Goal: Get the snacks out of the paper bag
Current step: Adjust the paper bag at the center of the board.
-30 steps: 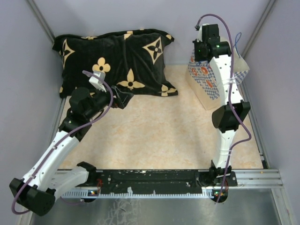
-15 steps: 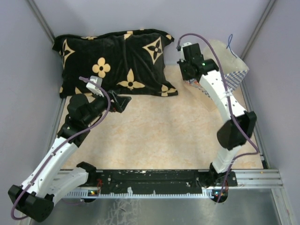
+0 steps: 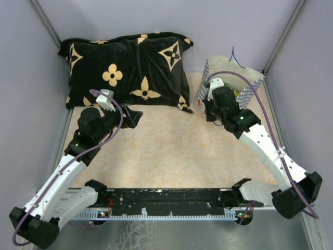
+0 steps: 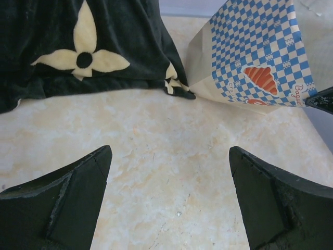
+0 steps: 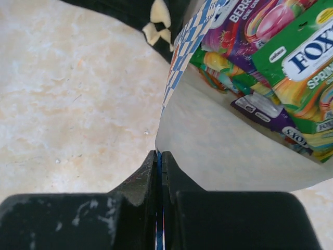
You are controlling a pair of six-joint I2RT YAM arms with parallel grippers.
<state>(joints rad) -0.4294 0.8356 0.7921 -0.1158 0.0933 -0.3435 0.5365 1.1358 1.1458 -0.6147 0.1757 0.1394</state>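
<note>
Top camera looks steeply down from above and behind the 2 arms (image 3: pixel 62 172). Left wrist camera sits low over the bench (image 4: pixel 156 156), facing the paper bag (image 4: pixel 250 52) (seen much closer by the right wrist camera).

On table (image 3: pixel 171 151), far left: cushion (image 3: pixel 130 62). Just right of it, against its corner: paper bag (image 4: pixel 255 52). In bag: snacks (image 5: pixel 291 57). At bag's near rim: my right gripper (image 5: pixel 160 156). Before cushion, left of bag: my left gripper (image 4: pixel 169 156).

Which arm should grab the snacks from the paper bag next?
Probably left. The left gripper is open, empty and faces the paper bag; the right gripper is shut on its rim.
</note>
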